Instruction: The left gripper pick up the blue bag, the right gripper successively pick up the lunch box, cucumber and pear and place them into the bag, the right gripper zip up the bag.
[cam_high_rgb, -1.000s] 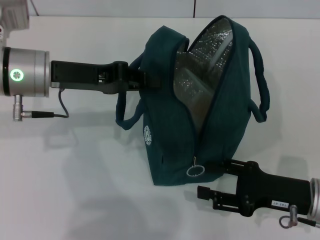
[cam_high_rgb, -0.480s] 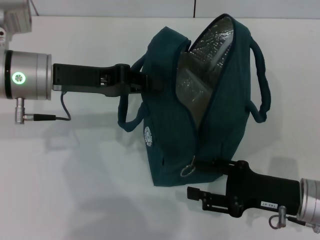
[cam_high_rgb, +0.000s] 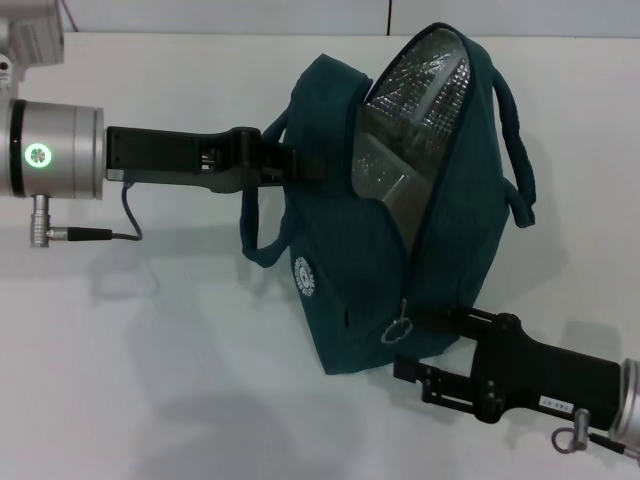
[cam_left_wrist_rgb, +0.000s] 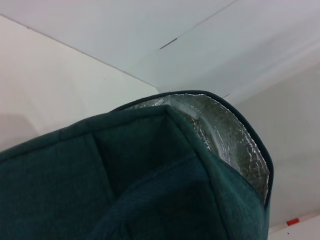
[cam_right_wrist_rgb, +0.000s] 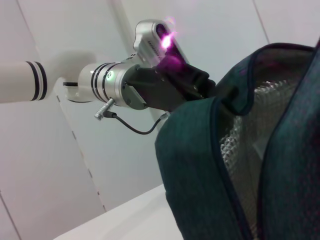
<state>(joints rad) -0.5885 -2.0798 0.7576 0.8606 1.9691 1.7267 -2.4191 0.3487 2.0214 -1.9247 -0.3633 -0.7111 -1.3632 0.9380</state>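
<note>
**A:** ok so where's everything sitting? Going by the blue bag (cam_high_rgb: 400, 210) as the landmark.

**B:** The bag is standing on the white worktop (cam_high_rgb: 150, 380), mouth still gaping, silver lining showing. The left end effector (cam_high_rgb: 300, 162) is coming in from the bag's left side and its fingers are clamped on the upper left edge, right beside the left handle (cam_high_rgb: 262, 215). The right end effector (cam_high_rgb: 425, 322) is sitting at the bag's lower end, right at the metal ring pull (cam_high_rgb: 399, 328) of the zipper. It's not actually pinching the ring; the fingers are open.

**A:** wrist cams adding anything?

**B:** A bit. The left wrist view is showing only bag (cam_left_wrist_rgb: 150, 190): teal fabric up close plus a strip of foil lining (cam_left_wrist_rgb: 235, 145) along the rim, no fingers. The right wrist view is looking up along the bag (cam_right_wrist_rgb: 200, 165) and catching the left end effector (cam_right_wrist_rgb: 215, 92) gripping the top edge, with its silver wrist (cam_right_wrist_rgb: 110, 87) behind it, which the head view is showing from above.
</note>
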